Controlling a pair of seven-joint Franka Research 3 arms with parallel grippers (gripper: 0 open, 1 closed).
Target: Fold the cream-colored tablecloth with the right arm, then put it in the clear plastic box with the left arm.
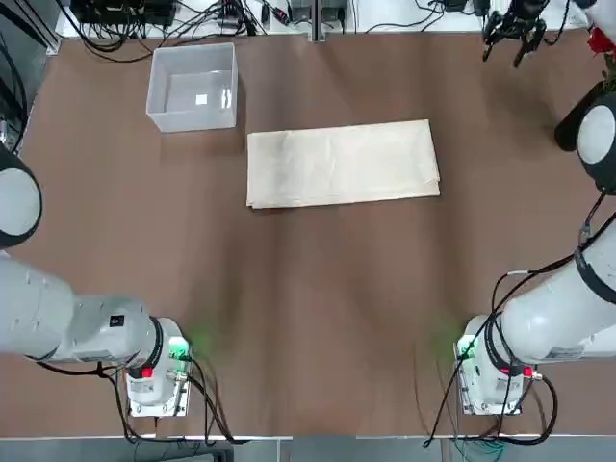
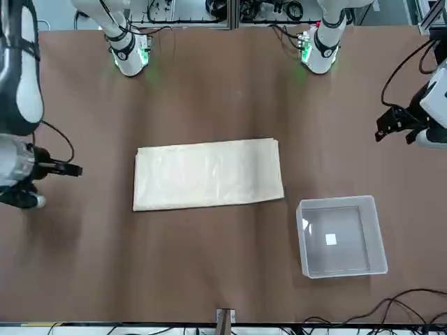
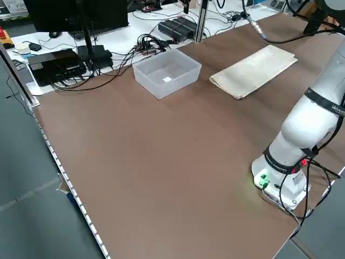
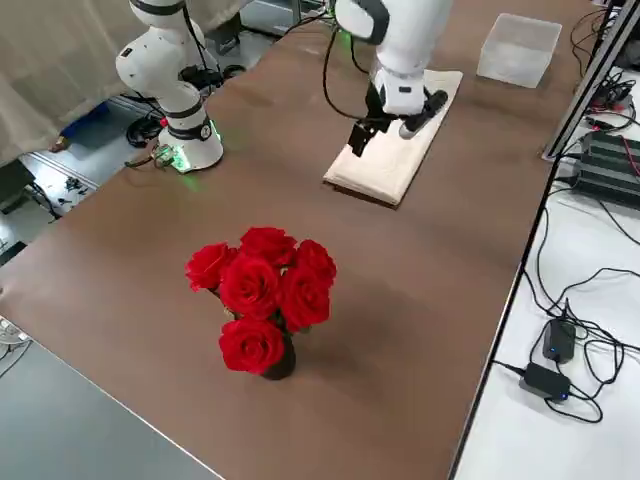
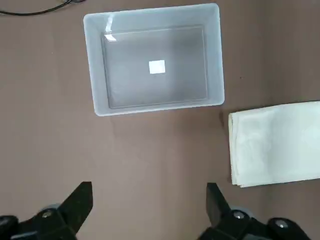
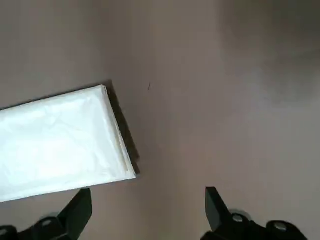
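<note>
Brown tabletop is stretching wide under two robot arms as the cream-colored tablecloth [image 1: 343, 164] is lying flat near its middle, a long folded rectangle with layered edges showing along one side. Just beside one short end, and apart from it, the clear plastic box [image 1: 192, 87] is sitting with nothing in it. The right gripper [image 6: 145, 210] is hanging above the cloth's opposite short end, fingers spread wide and holding nothing. The left gripper [image 5: 149, 207] is waiting over bare table near the box, its fingers likewise parted. The fabric is looking light, soft and limp, likely to sag and slide; pinching a corner or short edge through all layers seems the soundest hold.
</note>
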